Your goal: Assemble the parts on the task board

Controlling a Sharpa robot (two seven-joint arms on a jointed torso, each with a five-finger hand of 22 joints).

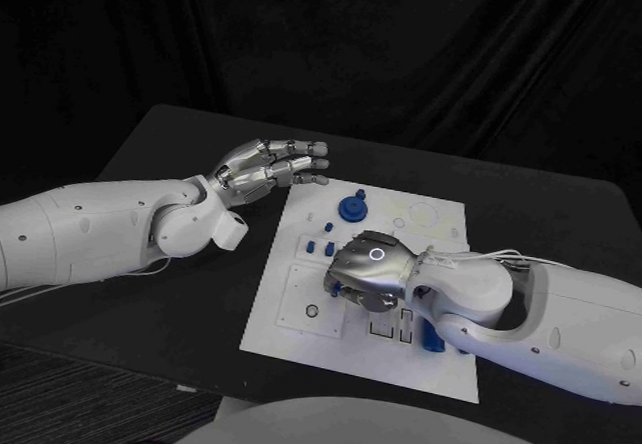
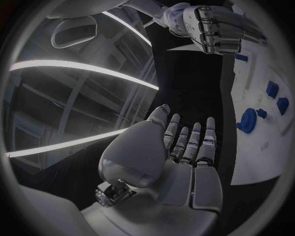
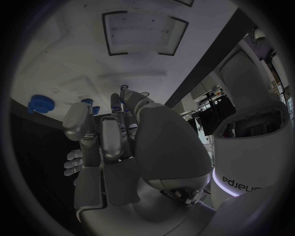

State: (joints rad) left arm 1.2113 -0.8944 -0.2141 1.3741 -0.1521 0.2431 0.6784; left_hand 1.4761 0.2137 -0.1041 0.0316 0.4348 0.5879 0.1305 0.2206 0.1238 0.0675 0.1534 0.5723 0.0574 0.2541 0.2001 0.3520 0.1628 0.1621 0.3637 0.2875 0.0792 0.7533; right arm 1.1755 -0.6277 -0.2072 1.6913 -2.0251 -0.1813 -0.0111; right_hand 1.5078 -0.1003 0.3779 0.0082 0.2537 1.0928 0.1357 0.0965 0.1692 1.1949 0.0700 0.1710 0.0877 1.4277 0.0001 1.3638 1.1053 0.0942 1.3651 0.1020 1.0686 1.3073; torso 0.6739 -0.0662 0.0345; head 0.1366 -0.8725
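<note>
My right hand [image 1: 364,271] hangs low over the middle of the task board [image 1: 295,316], back upward, its fingers curled down toward the plate. In the right wrist view the fingers [image 3: 110,140] are bent inward close together; I cannot tell if a small part is between them or only air.

My left hand [image 1: 271,166] is off the board, just beyond its far corner on my left side. It is held flat with the fingers stretched out and a little apart, and it holds nothing; the left wrist view shows the bare palm [image 2: 178,172] clearly.

The relation that matters is this one. The small blue pegs [image 1: 320,246] stand on the board just beyond the fingertips of my right hand, toward the far side. The round blue knob [image 1: 354,206] lies further the same way, between the two hands and near the left fingertips. A long blue piece [image 1: 431,336] lies on the other side, close under the right wrist, with its long axis running roughly across the forearm.

So I judge the right hand is nearer to the pegs, and the left is about as near to the knob.
</note>
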